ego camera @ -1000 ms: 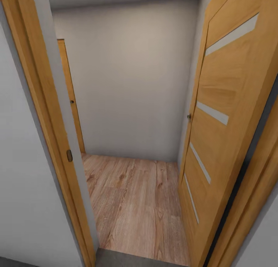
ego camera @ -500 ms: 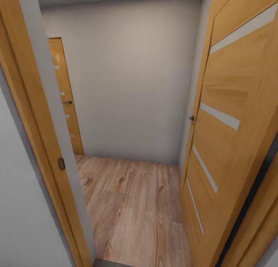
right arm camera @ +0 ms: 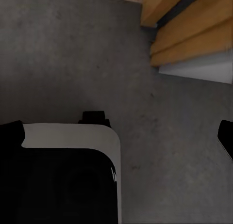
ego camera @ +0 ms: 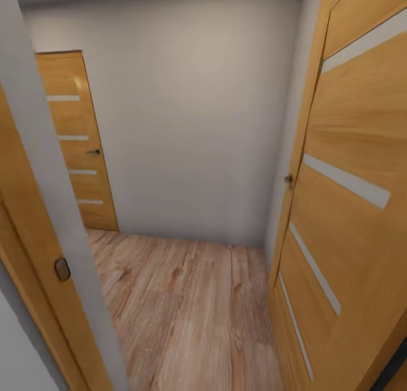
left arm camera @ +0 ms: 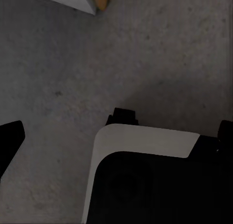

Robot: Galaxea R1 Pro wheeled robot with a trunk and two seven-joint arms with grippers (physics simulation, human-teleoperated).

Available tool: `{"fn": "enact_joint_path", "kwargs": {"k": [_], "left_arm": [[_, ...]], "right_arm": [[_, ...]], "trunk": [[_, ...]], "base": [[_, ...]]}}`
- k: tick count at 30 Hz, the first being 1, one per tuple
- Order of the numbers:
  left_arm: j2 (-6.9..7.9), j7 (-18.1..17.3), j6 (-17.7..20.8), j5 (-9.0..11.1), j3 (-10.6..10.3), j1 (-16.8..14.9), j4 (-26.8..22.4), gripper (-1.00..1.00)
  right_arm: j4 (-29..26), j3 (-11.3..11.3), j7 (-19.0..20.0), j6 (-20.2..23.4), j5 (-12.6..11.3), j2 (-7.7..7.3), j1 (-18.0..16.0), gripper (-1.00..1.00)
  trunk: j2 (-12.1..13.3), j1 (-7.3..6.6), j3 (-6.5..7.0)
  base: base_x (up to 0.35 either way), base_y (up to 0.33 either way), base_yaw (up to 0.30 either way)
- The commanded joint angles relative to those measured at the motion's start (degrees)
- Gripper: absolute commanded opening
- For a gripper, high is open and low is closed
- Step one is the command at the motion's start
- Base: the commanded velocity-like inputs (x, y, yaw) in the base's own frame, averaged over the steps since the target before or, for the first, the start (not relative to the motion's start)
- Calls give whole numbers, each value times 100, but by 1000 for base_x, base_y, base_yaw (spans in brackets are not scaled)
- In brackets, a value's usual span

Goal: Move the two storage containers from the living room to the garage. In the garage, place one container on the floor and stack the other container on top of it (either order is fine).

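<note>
Head camera is looking through a doorway into a small hallway; light wood-plank flooring (ego camera: 192, 317) is running back to a plain pale wall (ego camera: 192, 125); an open wooden door (ego camera: 350, 210) with pale horizontal strips is standing at the right, its handle (ego camera: 289, 179) showing at the edge; a second, closed wooden door (ego camera: 76, 148) of the same style is sitting in the far left corner; a wooden door frame (ego camera: 34, 255) with a small dark latch plate (ego camera: 62, 269) is filling the near left.

Left wrist camera is pointing down at dark grey concrete floor (left arm camera: 73, 78); the robot's white-and-black base (left arm camera: 150, 180) is sitting below it; the left gripper's (left arm camera: 116, 132) two dark fingertips are showing at opposite edges, spread wide, nothing between them.

Right wrist camera is showing the same concrete, the base, and the foot of the wooden frame (right arm camera: 194, 35); the right gripper's (right arm camera: 121, 132) fingertips are likewise spread apart, holding nothing.

Storage containers: can't tell where they are from these views.
</note>
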Motion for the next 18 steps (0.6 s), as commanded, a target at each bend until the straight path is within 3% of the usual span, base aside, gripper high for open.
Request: {"fn": "enact_joint_path", "kwargs": {"k": [1, 18], "left_arm": [[-1, 11, -16, 52, -49, -4, 3, 100], [0, 10, -16, 52, -49, -5, 3, 100]], "right_arm": [[17, 48, -2, -30, -44, 3, -8, 100], [17, 48, 6, -30, -43, 3, -10, 100]], "trunk": [[-3, 3, -6], [-3, 3, -6]], "base": [[322, 0, 0], [314, 0, 0]]}}
